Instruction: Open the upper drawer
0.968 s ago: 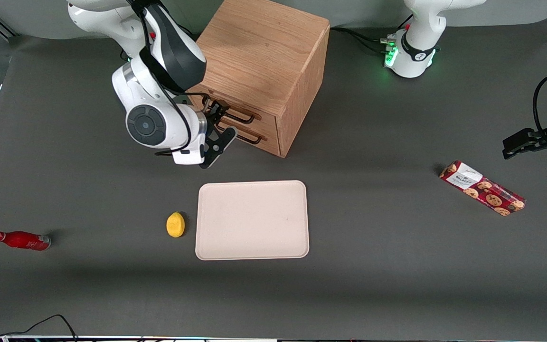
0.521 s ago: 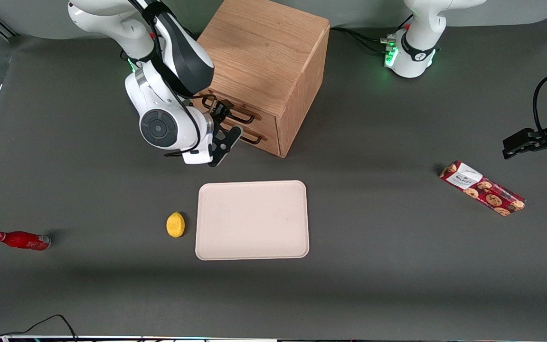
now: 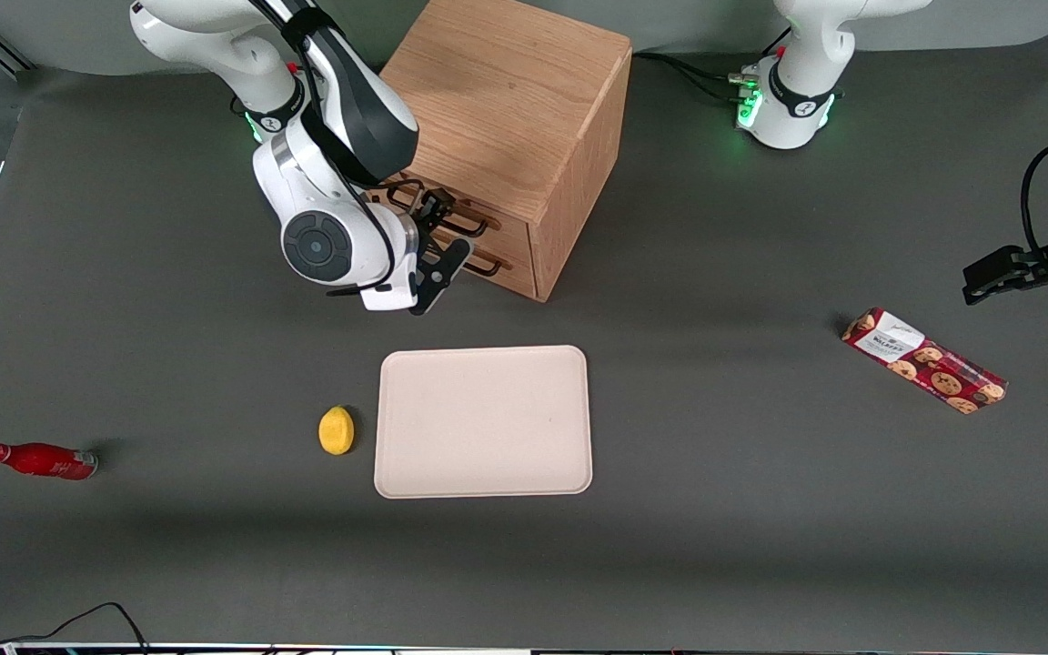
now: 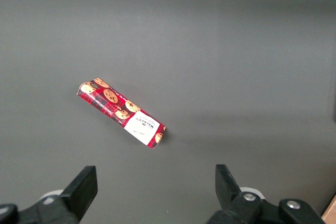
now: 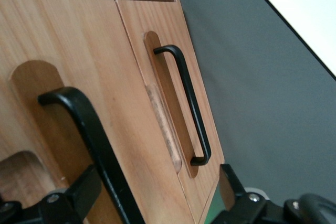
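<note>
Right arm's black two-finger gripper (image 5: 157, 195) with jaws apart around thin black wire handle (image 5: 86, 129) of light-oak cabinet's upper drawer (image 3: 451, 211), still closed, pulling yet to do.

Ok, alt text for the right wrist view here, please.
The gripper sits open against the oak cabinet, its fingers straddling the upper drawer's black handle. Beside it, the lower drawer is shut, its own handle untouched.
</note>
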